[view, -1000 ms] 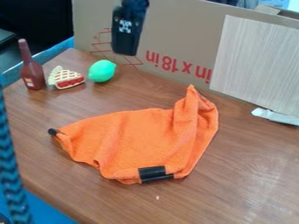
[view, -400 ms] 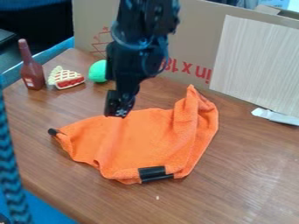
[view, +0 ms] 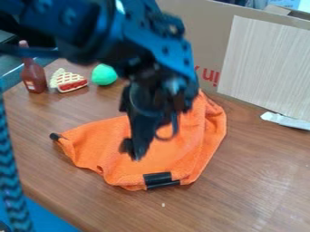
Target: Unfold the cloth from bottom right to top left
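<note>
I'd pinch this limp orange cloth point(view: 176, 158) bottom right, but can't tell whether my black gripper point(view: 134, 150) is open or empty

The cloth point(view: 106, 149) is lying on the bench point(view: 242, 195), the bottle point(view: 34, 79), pie point(view: 70, 82) and toy fruit point(view: 104, 75) are sitting behind it from left to right, and the box point(view: 205, 27) is standing at the back.

Jaws farther over the cloth point(view: 109, 140)
</note>
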Controlling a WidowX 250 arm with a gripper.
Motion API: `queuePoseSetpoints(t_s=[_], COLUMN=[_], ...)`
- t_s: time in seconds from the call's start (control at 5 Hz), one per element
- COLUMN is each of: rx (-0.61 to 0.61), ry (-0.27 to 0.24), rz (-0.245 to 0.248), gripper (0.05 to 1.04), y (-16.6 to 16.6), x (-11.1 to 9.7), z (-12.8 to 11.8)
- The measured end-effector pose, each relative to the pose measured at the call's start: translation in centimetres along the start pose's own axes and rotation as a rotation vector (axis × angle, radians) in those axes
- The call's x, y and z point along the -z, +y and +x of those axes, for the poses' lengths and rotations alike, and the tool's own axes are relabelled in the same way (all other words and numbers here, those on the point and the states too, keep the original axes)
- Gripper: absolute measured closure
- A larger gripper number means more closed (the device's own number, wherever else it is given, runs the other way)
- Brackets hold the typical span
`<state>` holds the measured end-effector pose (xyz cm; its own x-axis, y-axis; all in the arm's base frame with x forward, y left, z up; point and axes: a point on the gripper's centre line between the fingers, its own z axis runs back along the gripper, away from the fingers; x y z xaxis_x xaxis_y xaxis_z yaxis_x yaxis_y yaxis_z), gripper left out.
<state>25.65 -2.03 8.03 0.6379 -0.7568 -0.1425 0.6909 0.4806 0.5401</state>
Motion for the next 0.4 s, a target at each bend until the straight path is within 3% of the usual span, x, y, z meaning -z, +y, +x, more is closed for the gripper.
queuePoseSetpoints(t_s=[0.4], rx=[0.085], ry=[0.009], rz=[0.013], gripper=[0.083], y=[-3.3], x=[1.4], z=[1.7])
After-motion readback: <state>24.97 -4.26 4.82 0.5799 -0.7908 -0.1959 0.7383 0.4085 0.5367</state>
